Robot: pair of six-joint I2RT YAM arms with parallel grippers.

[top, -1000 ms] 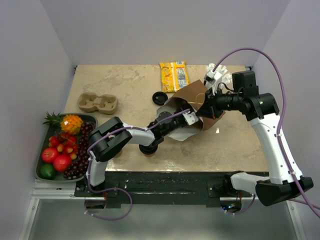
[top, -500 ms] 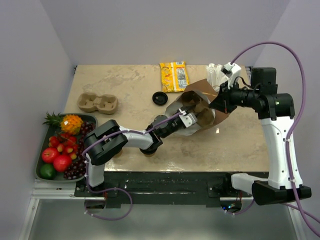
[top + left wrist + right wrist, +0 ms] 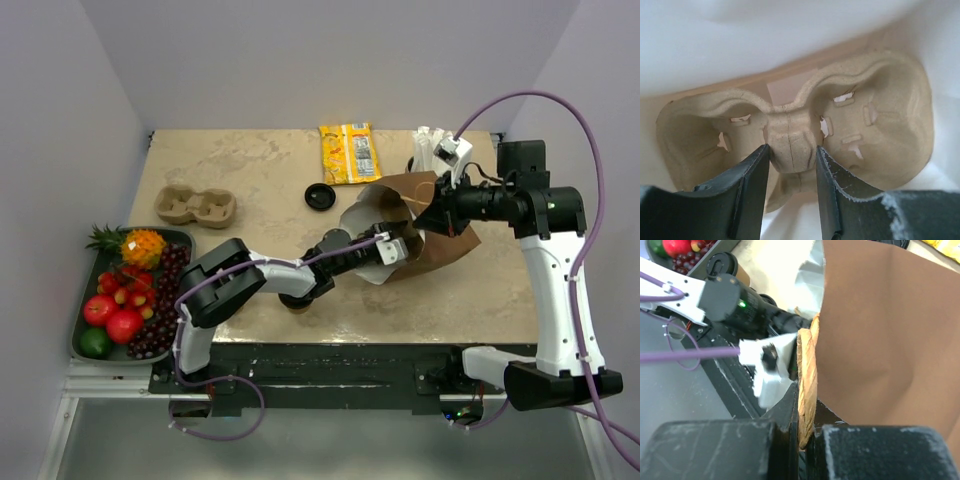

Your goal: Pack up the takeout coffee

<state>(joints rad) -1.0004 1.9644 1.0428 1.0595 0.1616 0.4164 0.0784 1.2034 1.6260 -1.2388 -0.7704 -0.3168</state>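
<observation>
**Arms.** The left arm is stretching low and rightward across the table. Its left hand is working inside the mouth of a brown kraft paper bag, and its two dark fingers are pinching the central rib of a moulded beige pulp two-cup carrier. The right arm is rising from its base and bending leftward at the elbow. Its right hand is pressing together on the bag's twisted paper handle, holding the bag tilted with the mouth facing the left arm.

**Task items.** One kraft-brown paper cup, capped with a round black plastic lid, is standing near the front edge, just beside the left forearm. A loose round black lid is lying flat on the table, apart from the bag. A second cup cannot be made out.

**Surface and room.** The beige marbled table is standing between plain pale lilac walls. A second pulp carrier is sitting at the left, and a yellow snack packet is lying at the rear. A dark tray of fruit is sitting at the left edge.

**Materials.** The bag is showing a white lining, and the carrier is looking fibrous, with torn slots in its wells.
</observation>
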